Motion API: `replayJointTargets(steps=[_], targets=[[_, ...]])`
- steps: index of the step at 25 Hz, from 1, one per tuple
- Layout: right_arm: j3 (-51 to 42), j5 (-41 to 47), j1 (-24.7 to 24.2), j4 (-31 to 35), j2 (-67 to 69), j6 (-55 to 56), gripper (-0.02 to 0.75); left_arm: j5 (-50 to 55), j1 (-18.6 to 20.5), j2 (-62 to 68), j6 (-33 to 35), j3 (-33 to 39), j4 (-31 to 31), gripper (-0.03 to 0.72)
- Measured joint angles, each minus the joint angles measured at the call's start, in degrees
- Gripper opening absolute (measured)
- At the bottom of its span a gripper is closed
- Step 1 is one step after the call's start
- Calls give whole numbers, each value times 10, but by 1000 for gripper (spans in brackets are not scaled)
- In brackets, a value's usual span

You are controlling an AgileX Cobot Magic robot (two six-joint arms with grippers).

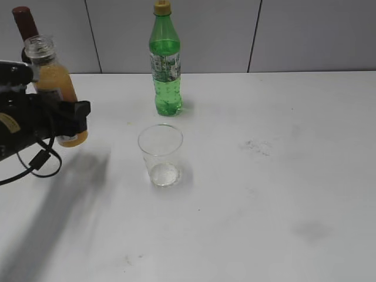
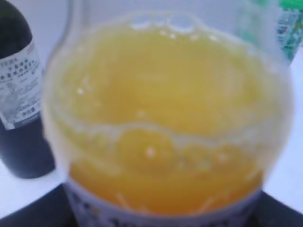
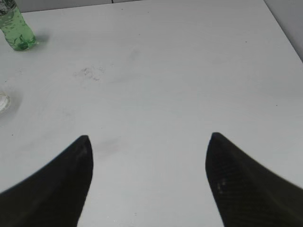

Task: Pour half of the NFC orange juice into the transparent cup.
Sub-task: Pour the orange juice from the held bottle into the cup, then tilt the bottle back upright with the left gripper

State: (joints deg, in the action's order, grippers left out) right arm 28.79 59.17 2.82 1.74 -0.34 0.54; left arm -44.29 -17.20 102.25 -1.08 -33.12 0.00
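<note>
1. Exterior view: the left pincer (image 1: 69, 117) is clamped around the lower body of the NFC orange juice (image 1: 56, 82). The bottle is held roughly upright, leaning slightly, with its capless clear neck at the top. It sits well to the left of the transparent cup (image 1: 160, 154). Its base is off the white surface (image 1: 264, 194). The cup stands upright on the surface and looks empty. Just behind the cup and slightly to its right stands a green soda bottle (image 1: 166, 64) with a yellow cap. The top of a dark wine bottle (image 1: 24, 23) shows behind the juice, far left of the cup.

2. Left wrist view: the juice bottle (image 2: 165, 123) fills nearly the whole picture, blurred, with cloudy orange liquid and bubbles at its surface. The wine bottle (image 2: 21, 94) stands to its left with a white label. A blurred piece of the green bottle (image 2: 289, 28) shows at the upper right.

3. Right wrist view: the right pincer (image 3: 149, 161) is spread wide and holds nothing, above bare surface (image 3: 165, 71). The green bottle's base (image 3: 16, 30) lies at the far upper left. A sliver of the cup (image 3: 3, 100) shows at the left edge below it.
</note>
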Motion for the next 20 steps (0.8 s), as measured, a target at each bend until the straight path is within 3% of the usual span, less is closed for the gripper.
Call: replayJointTargets(steps=[10, 20], targets=[[0, 0, 0, 0, 0, 0, 570, -148, 0, -56, 27, 170, 0, 471], [0, 0, 0, 0, 0, 0, 570, -181, 0, -56, 83, 191, 0, 471]])
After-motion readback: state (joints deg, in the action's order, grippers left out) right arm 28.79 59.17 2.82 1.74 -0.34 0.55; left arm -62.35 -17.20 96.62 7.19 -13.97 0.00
